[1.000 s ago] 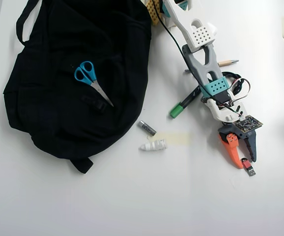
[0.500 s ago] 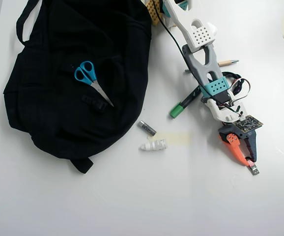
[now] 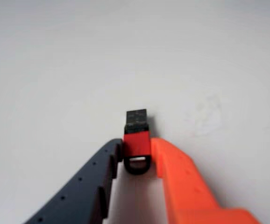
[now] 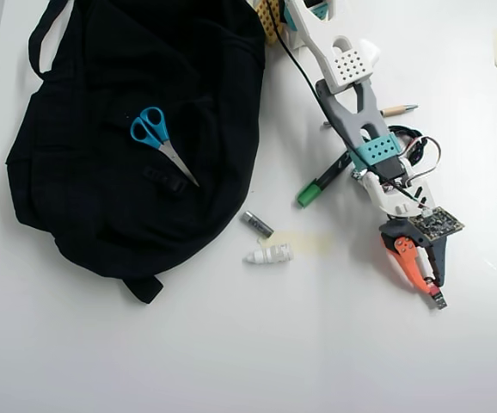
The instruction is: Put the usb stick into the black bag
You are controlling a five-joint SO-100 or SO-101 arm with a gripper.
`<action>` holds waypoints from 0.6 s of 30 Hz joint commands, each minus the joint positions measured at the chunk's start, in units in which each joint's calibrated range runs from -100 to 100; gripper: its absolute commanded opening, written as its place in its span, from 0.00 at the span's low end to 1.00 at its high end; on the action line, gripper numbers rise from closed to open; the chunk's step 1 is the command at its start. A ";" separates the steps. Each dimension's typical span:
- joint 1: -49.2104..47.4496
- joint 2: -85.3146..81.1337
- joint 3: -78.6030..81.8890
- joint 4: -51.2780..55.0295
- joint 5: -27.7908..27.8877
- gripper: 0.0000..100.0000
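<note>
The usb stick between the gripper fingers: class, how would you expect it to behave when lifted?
The usb stick looks stiff and light, being tiny and flat. The gripper pinches only its red body, so it might pivot or slip. Flat-sided, it probably won't roll if dropped.

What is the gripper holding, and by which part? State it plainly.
The usb stick, pinched by its red body between the gripper fingers; its dark plug end sticks out beyond them.

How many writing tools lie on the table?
2: a green-capped marker and a pencil, both partly under the arm, right of the black bag. The bag may hide more.
</note>
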State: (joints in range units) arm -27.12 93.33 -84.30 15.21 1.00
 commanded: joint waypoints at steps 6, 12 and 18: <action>0.64 -14.99 -14.80 34.40 0.31 0.02; 1.84 -17.98 -14.98 38.36 -0.06 0.02; 6.92 -21.96 -14.89 38.62 -0.11 0.02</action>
State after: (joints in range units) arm -23.38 78.32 -96.84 53.56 1.00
